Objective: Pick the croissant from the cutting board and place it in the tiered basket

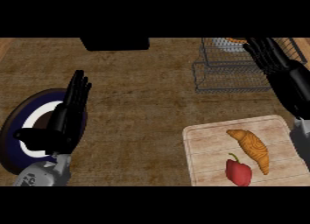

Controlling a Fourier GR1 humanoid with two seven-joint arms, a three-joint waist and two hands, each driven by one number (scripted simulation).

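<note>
Croissant [250,148] and red pepper [238,171] lie on the board [206,144].
Right hand [269,53], fingers straight, is over the basket [230,76], well apart from the croissant; left hand [68,111] open above a plate [12,127].

Left hand [65,114] and right hand [269,53] raised, fingers straight.

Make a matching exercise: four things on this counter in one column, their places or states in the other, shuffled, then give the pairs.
1. croissant
2. red pepper
3. plate
4. tiered basket

A. partly hidden under the left hand
B. wire frame at the far right, right hand over it
C. lying diagonally on the cutting board
D. at the board's near edge

Pairs: 1-C, 2-D, 3-A, 4-B
</note>
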